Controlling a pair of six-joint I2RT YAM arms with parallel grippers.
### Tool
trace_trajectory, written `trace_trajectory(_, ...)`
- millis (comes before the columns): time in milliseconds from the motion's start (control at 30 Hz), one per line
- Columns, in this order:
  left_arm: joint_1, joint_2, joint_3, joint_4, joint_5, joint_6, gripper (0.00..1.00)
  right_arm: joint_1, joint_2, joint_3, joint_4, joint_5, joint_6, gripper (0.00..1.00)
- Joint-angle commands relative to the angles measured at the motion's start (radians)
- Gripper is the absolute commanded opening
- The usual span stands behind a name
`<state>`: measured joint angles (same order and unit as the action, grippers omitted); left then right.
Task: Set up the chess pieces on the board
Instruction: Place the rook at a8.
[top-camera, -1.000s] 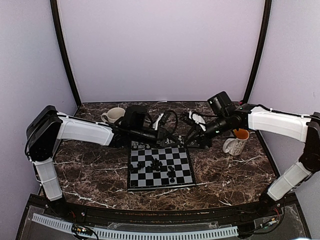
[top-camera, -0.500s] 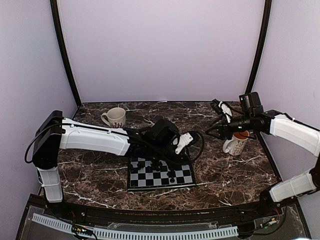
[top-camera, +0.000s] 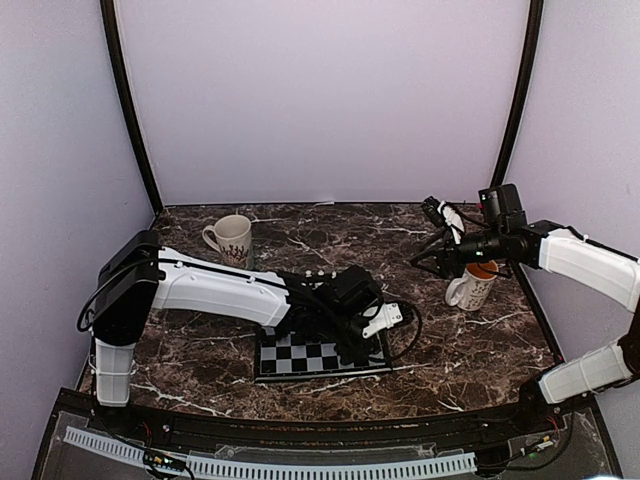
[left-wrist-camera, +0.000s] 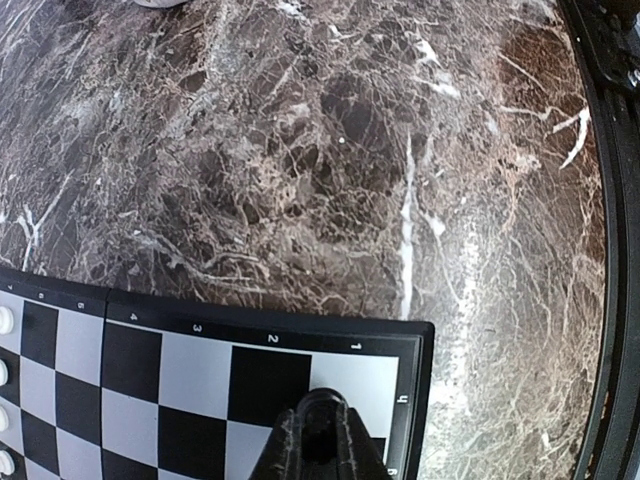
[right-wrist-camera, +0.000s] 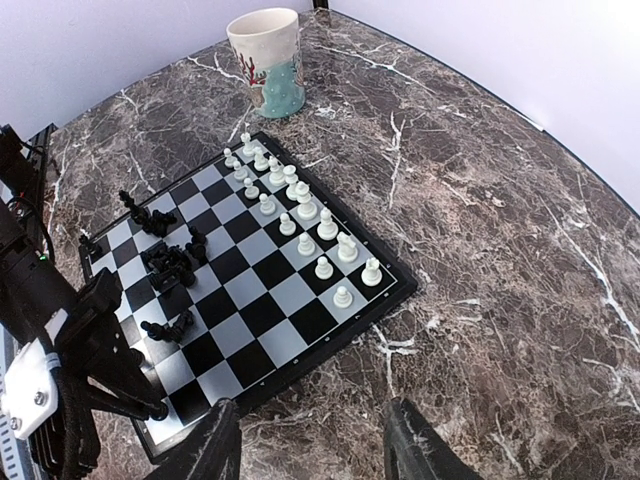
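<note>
The left arm stretches low across the small black-and-light-grey chessboard (right-wrist-camera: 290, 300) with a thin dark rim. The left gripper (left-wrist-camera: 318, 425) points down over the squares by one board corner. Its fingers are pinched almost together on a small dark rounded thing that looks like a black piece (left-wrist-camera: 320, 402); its shape is too dark to make out. The right arm is raised at the right side. The right gripper (right-wrist-camera: 315, 450) has its fingers spread wide with nothing between them, and it touches nothing.

The board lies flat on a dark brown marble tabletop (top-camera: 190, 350) with white veins, near the front edge. Plain lilac walls (top-camera: 320, 100) stand behind and to both sides, with a curved black pole (top-camera: 130, 110) at each rear corner. A cream mug (right-wrist-camera: 265, 60) with a red and teal pattern stands beyond the board. A white mug (top-camera: 472, 287) with an orange inside stands at the right, under the right arm.

The tiny white chess pieces (right-wrist-camera: 290, 210) stand upright in two rows along one edge of the board. The black chess pieces (right-wrist-camera: 170, 262) are in loose clusters across the middle, some of them tipped over.

From above, the left arm covers most of the board, leaving only its nearest rows showing. In the left wrist view the frame's bottom edge cuts off the fingers.
</note>
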<state>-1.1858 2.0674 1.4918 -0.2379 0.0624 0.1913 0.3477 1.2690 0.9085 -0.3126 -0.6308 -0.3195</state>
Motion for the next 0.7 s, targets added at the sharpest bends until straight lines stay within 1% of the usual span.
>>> trace_trajectory(0,-0.009,0.002,0.036,-0.04,0.011,0.027,0.09,-0.003,0.007,-0.013,0.035,-0.004,-0.008,0.49)
trace_trajectory(267,-0.012,0.022,0.057,-0.063,0.069,0.036,0.09,-0.002,0.015,-0.011,0.028,-0.009,-0.018,0.49)
trace_trajectory(567,-0.02,0.044,0.077,-0.087,0.044,0.049,0.09,-0.001,0.019,-0.011,0.025,-0.015,-0.02,0.49)
trace_trajectory(667,-0.021,0.049,0.078,-0.091,0.041,0.051,0.11,-0.002,0.023,-0.01,0.024,-0.017,-0.023,0.49)
